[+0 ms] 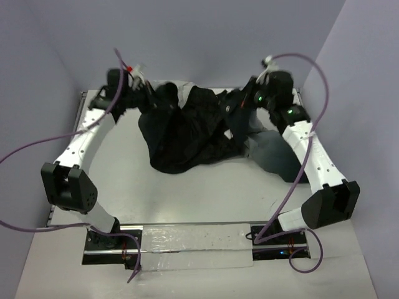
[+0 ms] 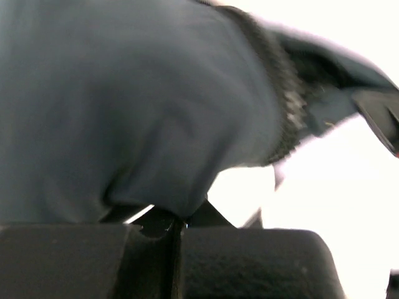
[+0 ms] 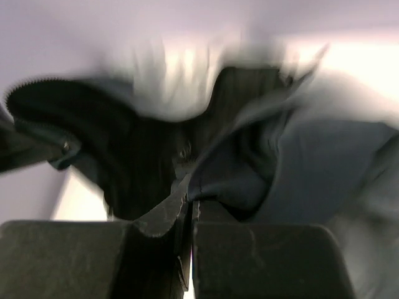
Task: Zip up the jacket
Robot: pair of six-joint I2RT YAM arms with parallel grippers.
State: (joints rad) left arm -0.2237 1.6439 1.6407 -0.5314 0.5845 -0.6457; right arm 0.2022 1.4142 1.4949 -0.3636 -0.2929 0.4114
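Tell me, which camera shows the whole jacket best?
The top external view: the jacket is held bunched up above the table between both arms, nearly all in sight. The wrist views show only blurry, close-up fabric pinched in the left end effector and the right end effector.

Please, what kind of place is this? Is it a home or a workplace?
Probably a robotics lab test cell, not a home. Plain lilac walls box in a white table, the left arm and right arm are bolted at its near edge, and the jacket hangs between them.
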